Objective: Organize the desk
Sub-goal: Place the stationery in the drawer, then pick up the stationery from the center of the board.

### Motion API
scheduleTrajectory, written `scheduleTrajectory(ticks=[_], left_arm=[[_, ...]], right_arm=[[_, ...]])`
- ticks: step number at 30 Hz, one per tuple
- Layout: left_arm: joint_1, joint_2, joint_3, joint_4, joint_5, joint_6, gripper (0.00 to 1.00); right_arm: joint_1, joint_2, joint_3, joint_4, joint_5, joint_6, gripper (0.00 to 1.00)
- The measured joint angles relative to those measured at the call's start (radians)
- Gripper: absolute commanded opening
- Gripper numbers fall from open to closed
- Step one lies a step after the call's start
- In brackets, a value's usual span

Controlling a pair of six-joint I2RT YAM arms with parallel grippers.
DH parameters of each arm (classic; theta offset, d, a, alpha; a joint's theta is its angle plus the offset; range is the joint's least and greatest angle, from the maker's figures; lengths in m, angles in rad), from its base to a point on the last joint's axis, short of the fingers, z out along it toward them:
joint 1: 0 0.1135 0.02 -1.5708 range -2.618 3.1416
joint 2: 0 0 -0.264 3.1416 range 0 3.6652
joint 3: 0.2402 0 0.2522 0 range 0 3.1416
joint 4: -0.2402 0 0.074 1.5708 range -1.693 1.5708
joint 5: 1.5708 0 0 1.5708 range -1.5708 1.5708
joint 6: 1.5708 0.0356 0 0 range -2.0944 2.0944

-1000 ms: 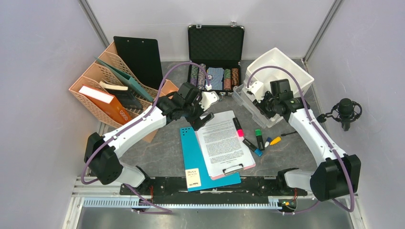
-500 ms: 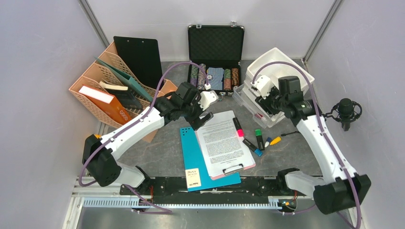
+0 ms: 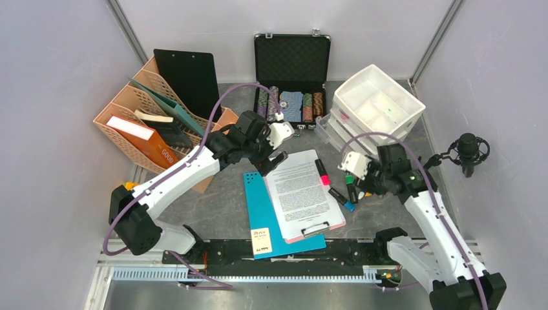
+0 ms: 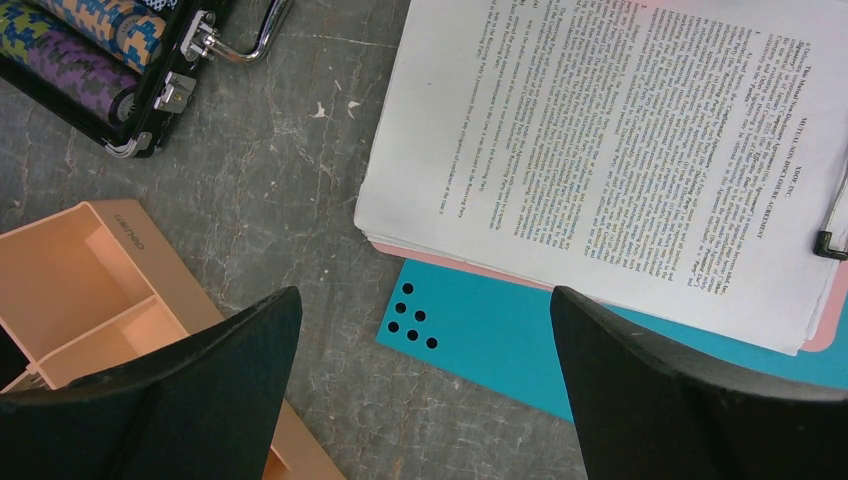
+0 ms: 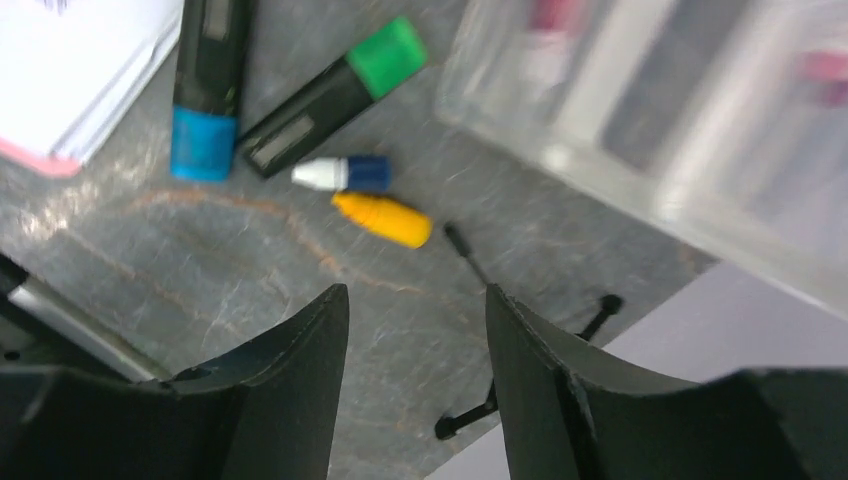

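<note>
Holds the fingers point(image 4: 200, 400) of the left gripper point(image 4: 425, 330) spread wide with nothing between them, above the bare desk point(image 4: 300, 200) at the far corner of the paper stack point(image 4: 620, 150) and the blue folder point(image 4: 480, 340) poking out beneath. Seems to stay idle there, with the peach file rack point(image 4: 165, 285) just beside, the likely home for flat things. Poses the right gripper point(image 5: 415, 300) likewise open and empty, low over the loose clutter on the stone-patterned top: a yellow cap point(image 5: 383, 220), a blue-and-white cap point(image 5: 343, 173), a green marker point(image 5: 320, 100) and a blue marker point(image 5: 205, 90), lying close together near the clear drawer box point(image 5: 650, 130). Probably hovers there to pick one up for the drawers or the white tray point(image 3: 398, 84) on top of them. Further out, the same grey desk under it all, walled in pale grey, with an open chip case point(image 3: 292, 58) at the back and a microphone point(image 3: 466, 152) off to the right.
</note>
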Motion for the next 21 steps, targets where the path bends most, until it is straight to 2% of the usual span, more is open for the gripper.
scheduleTrajectory(ticks=[5, 10, 21], left_arm=[[0.0, -0.005, 0.0, 0.0, 0.0, 0.0, 1.0], [0.0, -0.012, 0.0, 0.0, 0.0, 0.0, 1.0], [0.0, -0.012, 0.0, 0.0, 0.001, 0.0, 1.0]], right_arm=[[0.0, -0.006, -0.196, 0.018, 0.04, -0.1, 0.59], [-0.003, 0.012, -0.311, 0.097, 0.082, -0.174, 0.58], [-0.053, 0.126, -0.336, 0.257, 0.102, -0.302, 0.58]])
